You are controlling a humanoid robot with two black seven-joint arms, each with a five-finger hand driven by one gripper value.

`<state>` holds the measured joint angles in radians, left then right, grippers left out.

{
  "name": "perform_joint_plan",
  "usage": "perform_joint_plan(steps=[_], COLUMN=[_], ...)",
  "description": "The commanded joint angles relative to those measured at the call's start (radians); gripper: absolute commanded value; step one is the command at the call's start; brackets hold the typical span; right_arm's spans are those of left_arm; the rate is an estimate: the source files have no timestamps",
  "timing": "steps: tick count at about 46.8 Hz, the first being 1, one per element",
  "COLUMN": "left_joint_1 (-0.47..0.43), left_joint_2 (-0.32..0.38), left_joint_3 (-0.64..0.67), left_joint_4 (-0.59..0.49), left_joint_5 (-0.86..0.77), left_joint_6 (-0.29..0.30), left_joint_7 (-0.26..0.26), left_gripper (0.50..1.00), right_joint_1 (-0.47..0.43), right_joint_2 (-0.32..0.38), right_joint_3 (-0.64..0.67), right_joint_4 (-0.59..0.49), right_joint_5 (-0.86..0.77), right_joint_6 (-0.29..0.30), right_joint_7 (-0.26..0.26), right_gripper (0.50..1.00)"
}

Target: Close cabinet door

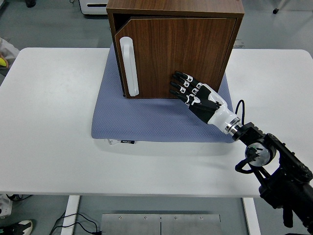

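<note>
A dark wooden cabinet [176,10] stands on a blue-grey mat [146,122] at the back middle of the white table. Its door [171,56] is almost flush with the front, with only a narrow gap along the top left edge. A white handle [129,66] runs vertically near the door's left edge. My right hand [188,88] rests its fingertips against the lower right part of the door, its fingers [180,82] spread and holding nothing. The left arm is out of view.
The mat reaches forward and to both sides of the cabinet. The white table [54,122] stretches wide to the left and right. My right forearm [264,156] comes in from the bottom right corner.
</note>
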<state>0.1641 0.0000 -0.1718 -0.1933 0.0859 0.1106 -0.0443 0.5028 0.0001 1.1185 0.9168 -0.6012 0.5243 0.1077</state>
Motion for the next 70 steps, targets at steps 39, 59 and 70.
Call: perform_joint_plan(steps=[39,59,70], left_joint_1=[0.000,0.000,0.000], left_joint_2=[0.000,0.000,0.000], left_joint_3=[0.000,0.000,0.000], left_joint_4=[0.000,0.000,0.000], left_joint_5=[0.000,0.000,0.000], left_joint_6=[0.000,0.000,0.000], left_joint_7=[0.000,0.000,0.000], left_gripper=[1.000,1.000,1.000], right_joint_1=[0.008,0.072,0.003], right_joint_2=[0.000,0.000,0.000], right_joint_3=[0.070,0.061,0.030], right_joint_4=[-0.010,-0.052,-0.021], right_joint_5=[0.008,0.009,0.006], right_joint_6=[-0.067,-0.092,-0.007], right_joint_7=[-0.003,-0.006,-0.005], right_gripper=[1.000,1.000,1.000])
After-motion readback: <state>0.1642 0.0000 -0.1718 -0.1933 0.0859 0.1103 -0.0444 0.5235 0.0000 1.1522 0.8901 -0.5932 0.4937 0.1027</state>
